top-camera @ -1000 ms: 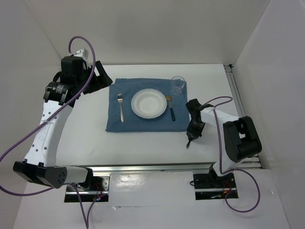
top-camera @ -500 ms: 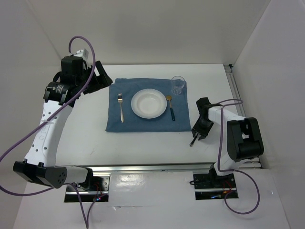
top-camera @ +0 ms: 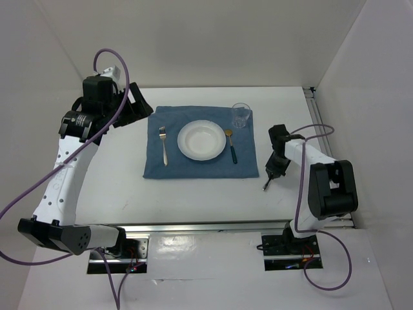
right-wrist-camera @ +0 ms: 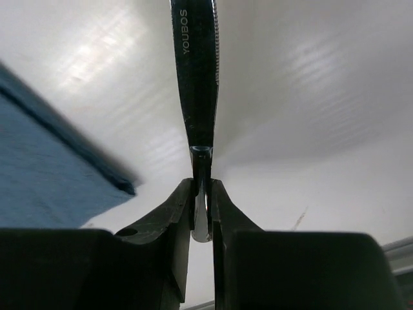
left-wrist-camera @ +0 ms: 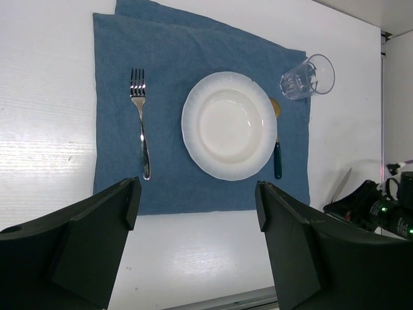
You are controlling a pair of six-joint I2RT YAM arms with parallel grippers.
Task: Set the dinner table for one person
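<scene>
A: Right gripper [right-wrist-camera: 201,208] pinched shut on the knife [right-wrist-camera: 193,77], blade pointing ahead. Dinner table [right-wrist-camera: 310,97] lies beneath.
B: Change: the arm has shifted sideways off the placemat [right-wrist-camera: 51,194] corner, now left of the fingers. Knife not laid; spot beside the spoon [top-camera: 230,147] likely next.

A mat [top-camera: 155,169] lies on the table [top-camera: 193,194]. On it: fork [top-camera: 164,144] left, plate [top-camera: 202,140] middle, spoon [top-camera: 231,148] right, glass [top-camera: 241,115] behind the spoon. Maybe a knife [top-camera: 266,184] just right of the mat.
</scene>
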